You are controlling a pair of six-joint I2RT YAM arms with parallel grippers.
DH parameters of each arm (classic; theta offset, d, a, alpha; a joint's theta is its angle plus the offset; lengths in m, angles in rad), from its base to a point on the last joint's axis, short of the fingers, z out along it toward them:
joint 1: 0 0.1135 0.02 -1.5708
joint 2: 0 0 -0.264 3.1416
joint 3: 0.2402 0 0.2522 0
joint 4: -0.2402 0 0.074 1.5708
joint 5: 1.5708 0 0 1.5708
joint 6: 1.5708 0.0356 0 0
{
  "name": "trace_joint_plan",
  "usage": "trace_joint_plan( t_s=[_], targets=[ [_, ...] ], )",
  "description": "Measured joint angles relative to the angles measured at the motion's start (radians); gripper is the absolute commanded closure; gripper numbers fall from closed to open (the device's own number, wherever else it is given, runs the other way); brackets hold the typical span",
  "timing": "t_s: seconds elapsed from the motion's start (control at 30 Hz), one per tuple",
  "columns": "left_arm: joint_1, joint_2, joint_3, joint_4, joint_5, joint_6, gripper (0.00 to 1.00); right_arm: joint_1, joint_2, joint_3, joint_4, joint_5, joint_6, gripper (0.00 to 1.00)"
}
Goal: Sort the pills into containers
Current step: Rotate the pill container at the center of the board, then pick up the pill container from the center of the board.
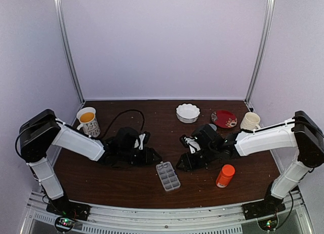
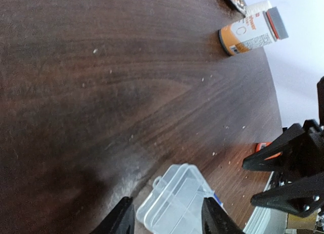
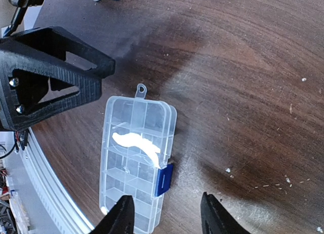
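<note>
**Pill organizer box (image 1: 168,176), flat on desk (image 1: 126,186) near its front edge, between both claws.**
Top: left claw (image 1: 152,157) and right claw (image 1: 183,165) crowded, collision risk; orange bottle (image 1: 225,175) beside. Left wrist: jaws apart, empty; a nudge may skid the box. Right wrist: jaws apart, empty; blue latch (image 3: 163,178) looks shut, barring the compartments.

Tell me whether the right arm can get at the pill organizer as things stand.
Probably yes. The pill organizer lies flat just ahead of the right gripper, its fingers apart, with nothing between. The left gripper sits close on the far side and could crowd it.
</note>
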Motion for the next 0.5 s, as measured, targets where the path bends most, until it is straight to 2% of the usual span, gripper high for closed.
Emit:
trace_joint_plan(
  t_s=[0.2,0.37,0.5],
  targets=[
    [-0.08,-0.047,-0.027,-0.113,-0.032,0.005,0.5,0.004,0.014,0.0,-0.01,-0.004,-0.005,0.52],
    [-0.137,-0.046,-0.064,-0.099,-0.024,-0.038,0.51,0.028,0.03,0.0,-0.003,-0.034,-0.009,0.5],
    [-0.138,-0.041,-0.069,-0.079,-0.024,-0.06,0.53,0.053,0.048,0.0,0.024,-0.058,0.004,0.5]
  ],
)
